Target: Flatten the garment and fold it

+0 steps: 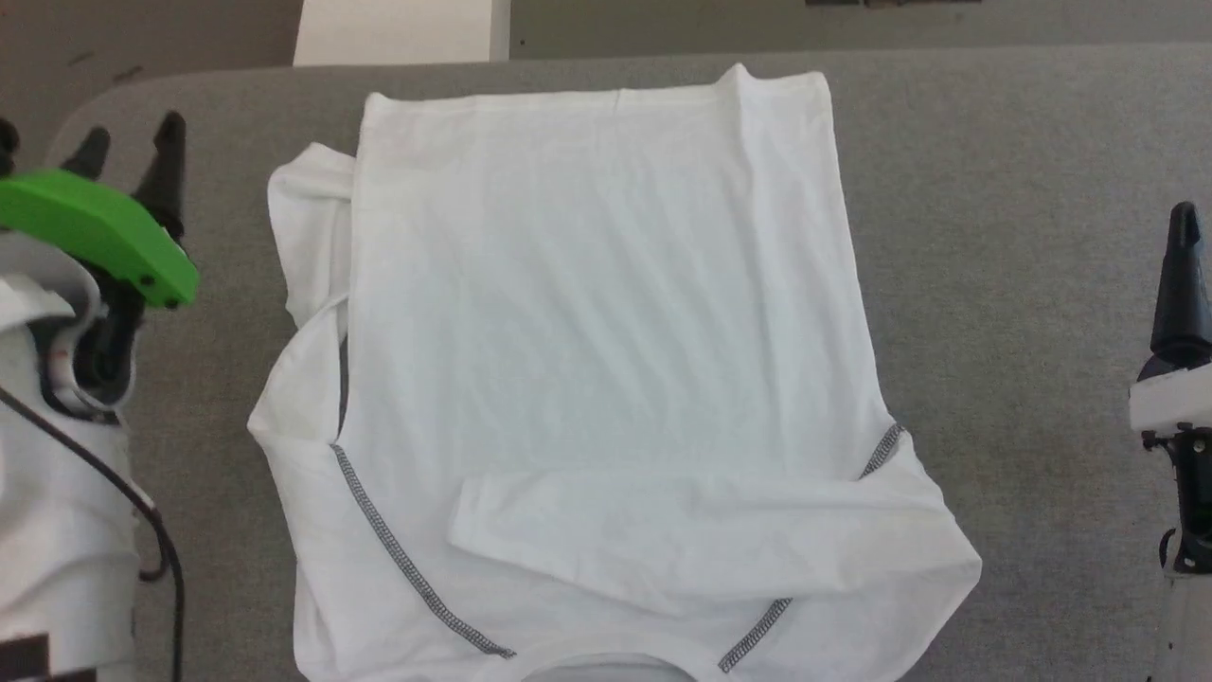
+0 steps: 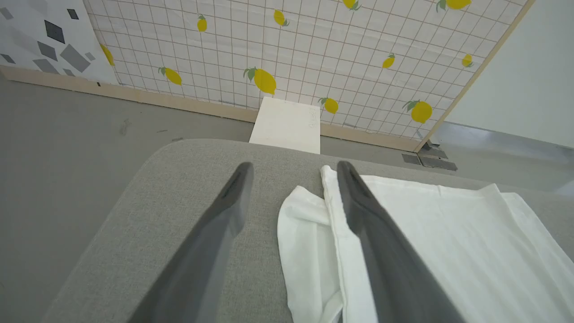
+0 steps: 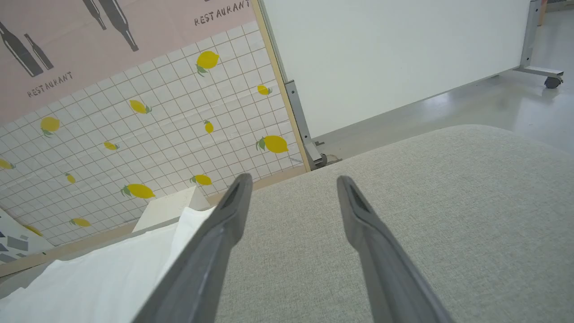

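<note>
Two wide-open, empty — L claw (image 2: 293, 166), R claw (image 3: 293, 178) — either side of garment (image 1: 606, 284)

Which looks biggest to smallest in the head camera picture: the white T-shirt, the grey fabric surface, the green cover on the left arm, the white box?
1. grey fabric surface
2. white T-shirt
3. green cover and white box: about alike; the box is farther off and cut by the top edge, so I won't rank them.
</note>
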Available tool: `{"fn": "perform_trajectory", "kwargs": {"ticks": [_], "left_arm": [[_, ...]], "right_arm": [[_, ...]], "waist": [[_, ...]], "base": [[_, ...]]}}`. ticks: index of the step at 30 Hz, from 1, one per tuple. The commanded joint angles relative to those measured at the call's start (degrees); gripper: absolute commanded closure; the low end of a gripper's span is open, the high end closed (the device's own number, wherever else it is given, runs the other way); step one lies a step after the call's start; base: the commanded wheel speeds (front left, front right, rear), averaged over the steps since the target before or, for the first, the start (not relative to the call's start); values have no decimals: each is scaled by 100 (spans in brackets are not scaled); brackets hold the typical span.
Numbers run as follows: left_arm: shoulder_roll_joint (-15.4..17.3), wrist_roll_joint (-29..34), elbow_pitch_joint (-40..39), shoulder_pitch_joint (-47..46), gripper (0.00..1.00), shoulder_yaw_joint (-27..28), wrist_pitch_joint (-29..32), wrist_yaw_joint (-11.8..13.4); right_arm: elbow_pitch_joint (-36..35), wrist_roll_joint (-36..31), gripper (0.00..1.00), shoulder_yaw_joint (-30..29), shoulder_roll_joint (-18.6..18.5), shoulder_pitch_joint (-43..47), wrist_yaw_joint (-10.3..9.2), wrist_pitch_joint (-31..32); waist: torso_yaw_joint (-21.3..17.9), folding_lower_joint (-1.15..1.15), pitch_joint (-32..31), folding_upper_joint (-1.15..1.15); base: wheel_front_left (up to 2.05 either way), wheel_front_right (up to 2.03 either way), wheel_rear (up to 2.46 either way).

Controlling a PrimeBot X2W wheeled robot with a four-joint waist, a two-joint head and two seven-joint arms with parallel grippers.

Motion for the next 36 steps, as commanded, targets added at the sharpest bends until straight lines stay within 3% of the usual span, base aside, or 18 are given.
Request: {"fn": "perform_trajectory", "kwargs": {"ticks": [1, 11, 26, 28, 36], "left_arm": [[136, -2, 99, -333, 0, -71, 252, -25], [717, 38, 676, -2115, 0, -598, 2229, -59], [939, 164, 1227, -2297, 0, -952, 2887, -66], [907, 30, 1227, -2277, 100, -957, 2948, -104], [683, -374, 1044, -2056, 100, -901, 2536, -175]], "right_arm": [[-70, 40, 0, -10, 4, -103, -8, 8], [-470, 177, 0, -51, 5, -353, -8, 113], [-429, 289, 0, 106, 5, -396, -8, -38], [-415, 282, 0, 96, 5, -395, -8, -56], [-321, 171, 0, 21, 5, -378, -8, -37]], "waist": [[-182, 0, 750, 0], [-340, 0, 1996, 0], [-302, 0, 2428, 0], [-276, 0, 2426, 0], [-116, 0, 2139, 0]], "base": [[0, 0, 0], [0, 0, 0], [0, 0, 0], [0, 0, 0], [0, 0, 0]]}}
